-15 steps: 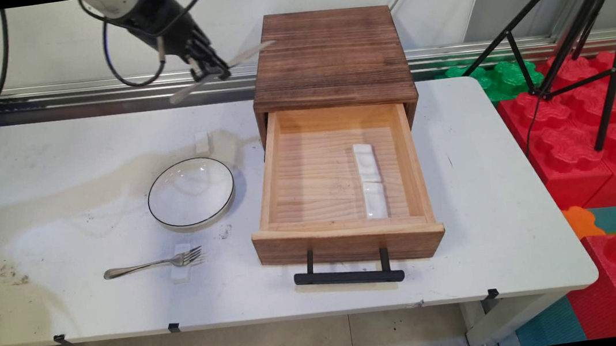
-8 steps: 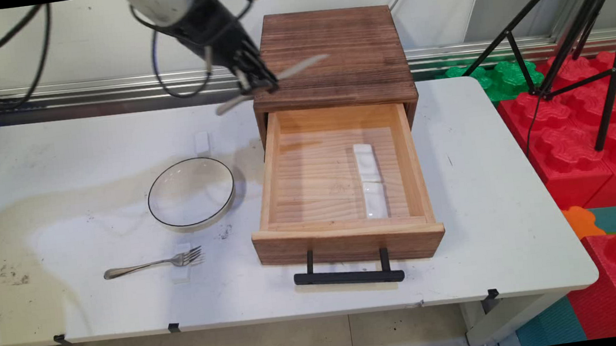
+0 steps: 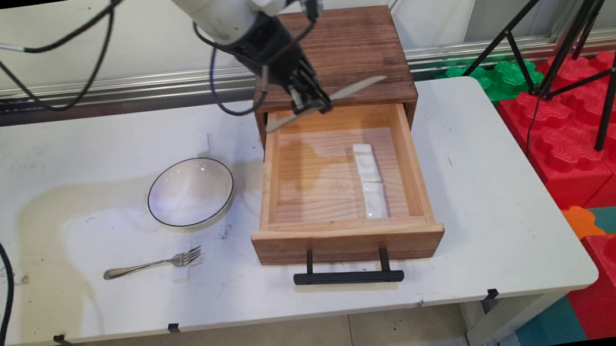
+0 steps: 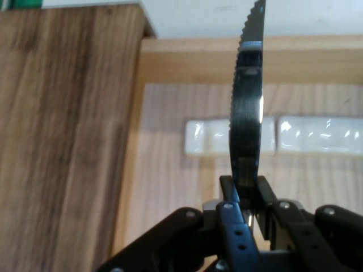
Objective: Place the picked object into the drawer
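Gripper [image 3: 311,103] hangs over the back edge of the open drawer [image 3: 348,232], fingers [image 4: 229,190] pinched tight on a table knife [image 3: 328,100]. Knife is held near its middle, roughly level, lying crosswise: handle end sticks out toward the left over the drawer's back-left corner, blade end points right and slightly up, in front of the dark wooden box [image 3: 332,57]. In the hand view the knife [image 4: 247,113] rises from between the fingers, serrated edge facing left (teeth clearly visible near the tip).

Drawer is pulled out of the box toward the near side, black bar handle [image 3: 349,277] on its front. Inside, on the right part of the drawer floor, two small white ceramic rests [image 3: 370,180] lie end to end, touching or nearly so, running front to back. Hand view shows the same rests [image 4: 283,136] below the knife, partly hidden by the blade. Rest of the drawer floor is bare light wood.

Left of the drawer on the white table [image 3: 488,175]: a shallow white bowl with a dark rim [image 3: 191,193], just beside the drawer's left wall but not touching. Nearer the front edge a metal fork [image 3: 153,264] lies flat, tines pointing right and resting on a small white block [image 3: 182,273]. Another small white block [image 3: 201,143] sits behind the bowl. Black tripod legs [image 3: 575,20] stand off the table's right end over red and green foam blocks [image 3: 599,134].
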`<state>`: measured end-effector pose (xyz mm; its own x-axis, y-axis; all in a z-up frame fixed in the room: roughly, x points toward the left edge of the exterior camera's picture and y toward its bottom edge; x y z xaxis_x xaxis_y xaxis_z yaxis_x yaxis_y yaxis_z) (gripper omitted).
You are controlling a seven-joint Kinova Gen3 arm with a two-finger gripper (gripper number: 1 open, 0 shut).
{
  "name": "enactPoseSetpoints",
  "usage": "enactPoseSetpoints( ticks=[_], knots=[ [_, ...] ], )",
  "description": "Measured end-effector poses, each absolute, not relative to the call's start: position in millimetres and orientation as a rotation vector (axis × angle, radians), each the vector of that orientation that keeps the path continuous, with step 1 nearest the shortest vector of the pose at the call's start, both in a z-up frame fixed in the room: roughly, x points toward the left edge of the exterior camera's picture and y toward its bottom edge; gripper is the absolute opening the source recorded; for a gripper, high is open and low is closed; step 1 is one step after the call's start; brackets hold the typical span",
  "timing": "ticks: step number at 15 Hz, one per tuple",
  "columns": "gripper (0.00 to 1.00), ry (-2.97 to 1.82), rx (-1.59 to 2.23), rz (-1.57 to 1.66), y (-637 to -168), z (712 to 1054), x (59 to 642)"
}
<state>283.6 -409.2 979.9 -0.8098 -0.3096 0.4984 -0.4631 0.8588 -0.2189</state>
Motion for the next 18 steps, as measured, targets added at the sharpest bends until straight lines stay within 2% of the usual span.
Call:
enactPoseSetpoints(
  ticks=[7,18],
  knots=[
    [0.0,-2.562,0.499,0.369,-422.5,937.0,255.3],
    [0.0,-2.595,0.525,0.328,-446.0,869.7,254.7]
  ],
)
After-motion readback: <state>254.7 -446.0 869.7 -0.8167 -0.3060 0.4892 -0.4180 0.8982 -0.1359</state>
